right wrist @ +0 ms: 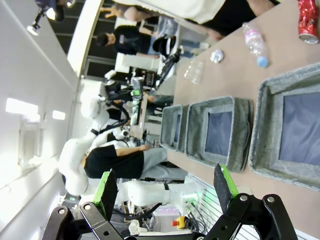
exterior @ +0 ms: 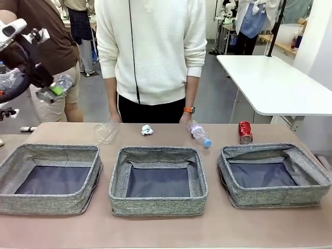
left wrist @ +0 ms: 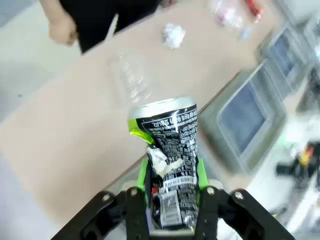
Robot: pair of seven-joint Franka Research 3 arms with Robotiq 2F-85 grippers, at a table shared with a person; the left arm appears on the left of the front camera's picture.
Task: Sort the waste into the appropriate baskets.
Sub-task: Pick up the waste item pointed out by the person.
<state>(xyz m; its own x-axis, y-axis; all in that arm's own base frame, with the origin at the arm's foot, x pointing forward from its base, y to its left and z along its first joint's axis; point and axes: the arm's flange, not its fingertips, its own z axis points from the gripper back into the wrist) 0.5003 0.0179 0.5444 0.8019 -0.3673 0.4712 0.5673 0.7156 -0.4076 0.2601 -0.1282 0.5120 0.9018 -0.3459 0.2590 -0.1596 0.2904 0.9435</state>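
My left gripper (exterior: 47, 89) hangs high at the far left, above the table, shut on a dark multicoloured can (exterior: 58, 86). In the left wrist view the dented can (left wrist: 171, 150) stands between the green pads of that gripper (left wrist: 172, 192). Along the table's far edge lie a crushed clear bottle (exterior: 106, 132), a white paper ball (exterior: 147, 129), a pink-labelled bottle (exterior: 198, 133) and a red can (exterior: 245, 132). Three grey baskets stand in a row: left (exterior: 10, 165), middle (exterior: 118, 171), right (exterior: 228, 171). My right gripper (right wrist: 165, 187) is open and holds nothing, well off the table.
A person in a white sweater (exterior: 150, 46) stands at the far side, a hand (exterior: 187, 116) close to the pink-labelled bottle. A white table (exterior: 275, 83) stands at the back right. Bare tabletop (exterior: 166, 231) runs in front of the baskets.
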